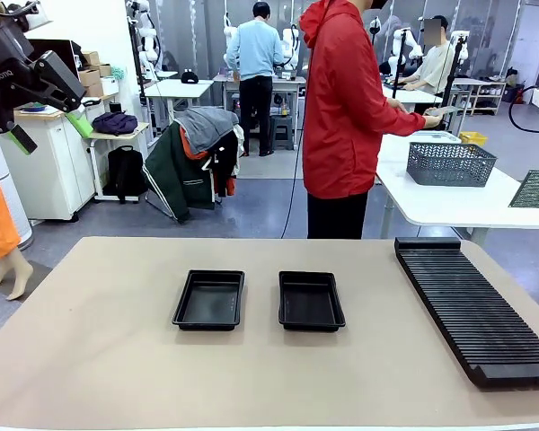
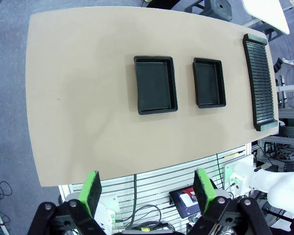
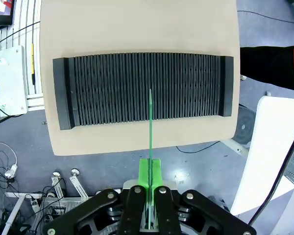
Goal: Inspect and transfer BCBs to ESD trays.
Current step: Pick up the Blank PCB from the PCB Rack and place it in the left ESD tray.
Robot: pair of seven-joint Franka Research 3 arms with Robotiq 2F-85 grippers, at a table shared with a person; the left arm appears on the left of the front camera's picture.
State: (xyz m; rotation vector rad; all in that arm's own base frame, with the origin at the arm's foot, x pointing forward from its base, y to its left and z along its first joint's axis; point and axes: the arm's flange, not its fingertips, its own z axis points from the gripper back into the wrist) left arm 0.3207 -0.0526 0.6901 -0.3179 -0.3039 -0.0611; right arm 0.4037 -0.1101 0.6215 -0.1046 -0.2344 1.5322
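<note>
Two black ESD trays lie side by side mid-table, both bare inside: the left tray [image 1: 209, 299] [image 2: 156, 84] and the right tray [image 1: 311, 300] [image 2: 209, 82]. My right gripper [image 3: 150, 170] is shut on a thin green BCB [image 3: 150, 122]. The board shows edge-on and stands straight out from the pads, high above the black slotted rack [image 3: 142, 88]. My left gripper [image 2: 147, 188] hangs open high over the table's near side with nothing between its green pads. It also appears at the top left of the front view [image 1: 31, 117].
The long black slotted rack [image 1: 476, 305] [image 2: 258, 81] lies along the table's right side. A person in a red hoodie [image 1: 346, 108] stands at the far side, turned toward a white table with a grey mesh basket [image 1: 449, 163].
</note>
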